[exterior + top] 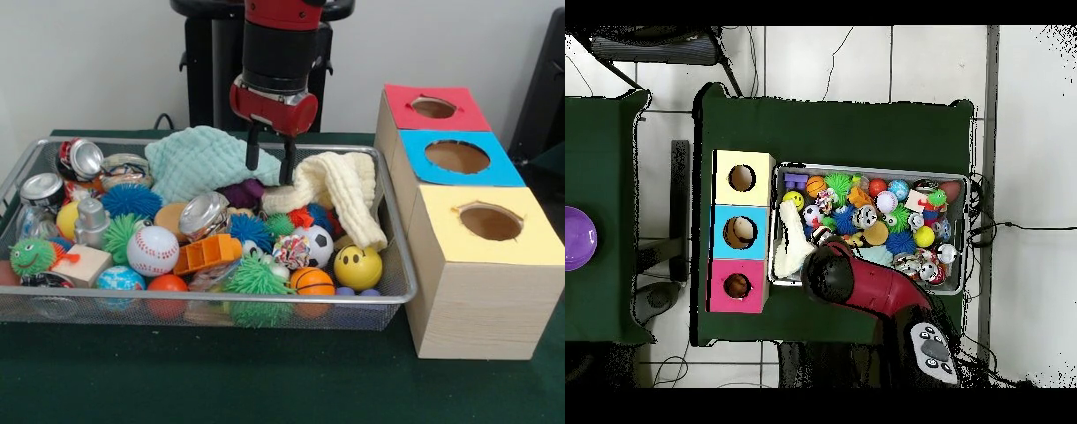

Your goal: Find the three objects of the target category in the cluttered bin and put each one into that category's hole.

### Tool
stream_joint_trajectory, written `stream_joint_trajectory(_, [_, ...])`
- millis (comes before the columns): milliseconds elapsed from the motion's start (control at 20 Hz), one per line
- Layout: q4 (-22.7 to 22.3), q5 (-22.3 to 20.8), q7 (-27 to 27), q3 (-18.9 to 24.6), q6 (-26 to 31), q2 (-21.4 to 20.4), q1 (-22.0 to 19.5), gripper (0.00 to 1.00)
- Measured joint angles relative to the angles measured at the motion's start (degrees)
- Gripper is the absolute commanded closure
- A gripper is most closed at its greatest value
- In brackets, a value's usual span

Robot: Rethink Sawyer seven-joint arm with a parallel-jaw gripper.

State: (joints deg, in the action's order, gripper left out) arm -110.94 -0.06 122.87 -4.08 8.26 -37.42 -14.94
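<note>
The wire mesh bin [221, 299] lies on the green table, full of clutter; it also shows in the overhead view [865, 168]. My gripper [269, 175] hangs over the bin's far side, between a teal cloth [199, 159] and a cream knitted cloth [340, 190], just above a purple item [243, 192]. Its fingers are apart and hold nothing. In the overhead view the arm [865, 290] hides the gripper. The red-bordered hole [433, 107] tops the farthest wooden box [737, 286]. An orange patch [303, 217] peeks from under the cream cloth. No plush animal shows clearly.
Boxes with a blue-bordered hole [456, 156] and a yellow-bordered hole [490, 222] stand in a row beside the bin. The bin holds crushed cans [205, 215], spiky pom balls [256, 278], a baseball [153, 250], a soccer ball [313, 245] and a yellow smiley ball [357, 267].
</note>
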Motion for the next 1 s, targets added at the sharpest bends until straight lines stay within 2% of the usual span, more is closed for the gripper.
stream_joint_trajectory(1000, [0.0,0.0,0.0,0.0,-0.7,3.3,-1.1,0.00])
